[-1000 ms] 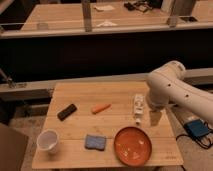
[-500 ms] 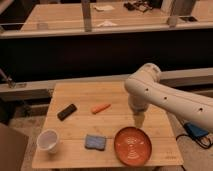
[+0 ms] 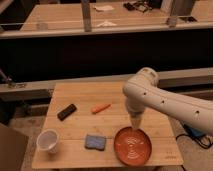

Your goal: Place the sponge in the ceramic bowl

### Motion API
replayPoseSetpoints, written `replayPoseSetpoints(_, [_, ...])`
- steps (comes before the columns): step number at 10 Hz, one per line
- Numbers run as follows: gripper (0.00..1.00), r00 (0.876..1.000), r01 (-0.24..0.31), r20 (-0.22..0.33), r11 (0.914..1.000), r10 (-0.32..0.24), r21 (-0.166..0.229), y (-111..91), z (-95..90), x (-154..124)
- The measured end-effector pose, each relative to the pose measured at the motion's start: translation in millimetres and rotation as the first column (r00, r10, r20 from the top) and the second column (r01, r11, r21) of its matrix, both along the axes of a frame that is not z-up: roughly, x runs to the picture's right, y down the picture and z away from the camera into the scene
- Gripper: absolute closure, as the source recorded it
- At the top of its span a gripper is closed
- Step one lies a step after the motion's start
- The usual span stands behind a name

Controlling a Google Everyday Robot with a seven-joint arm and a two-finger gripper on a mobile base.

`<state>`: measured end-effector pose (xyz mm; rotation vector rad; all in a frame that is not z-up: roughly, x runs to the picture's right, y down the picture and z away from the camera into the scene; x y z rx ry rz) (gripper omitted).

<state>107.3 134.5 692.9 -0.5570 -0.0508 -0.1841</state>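
The blue-grey sponge lies flat on the wooden table, near its front edge. Just right of it sits the orange-red ceramic bowl, with rings inside and nothing in it. My white arm reaches in from the right and bends down. Its gripper points downward high above the table, in line with the bowl's far rim in the picture, to the right of the sponge and apart from it. The gripper holds nothing that I can see.
A black rectangular block lies at the table's left. A small orange item lies near the middle. A white cup stands at the front left corner. A dark railing and other tables are behind.
The arm has swung left across the table, bringing the gripper from the right edge to high above the table, in line with the bowl's far rim in the picture. The sponge, bowl and other items have not moved.
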Motion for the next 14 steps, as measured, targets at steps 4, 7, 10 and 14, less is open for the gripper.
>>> replayPoseSetpoints(4, [0.2, 0.999, 0.012, 0.047, 0.9999, -0.012, 0.0, 9.4, 9.3, -11.3])
replayPoseSetpoints(7, [0.2, 0.996, 0.02, 0.085, 0.9998, -0.021, 0.006, 18.6, 18.0, -32.0])
replayPoseSetpoints(10, [0.2, 0.994, 0.029, 0.11, 0.9996, -0.029, 0.002, 27.4, 22.5, -34.9])
replayPoseSetpoints(14, [0.2, 0.989, 0.031, 0.145, 0.9995, -0.032, 0.008, 39.2, 32.1, -47.3])
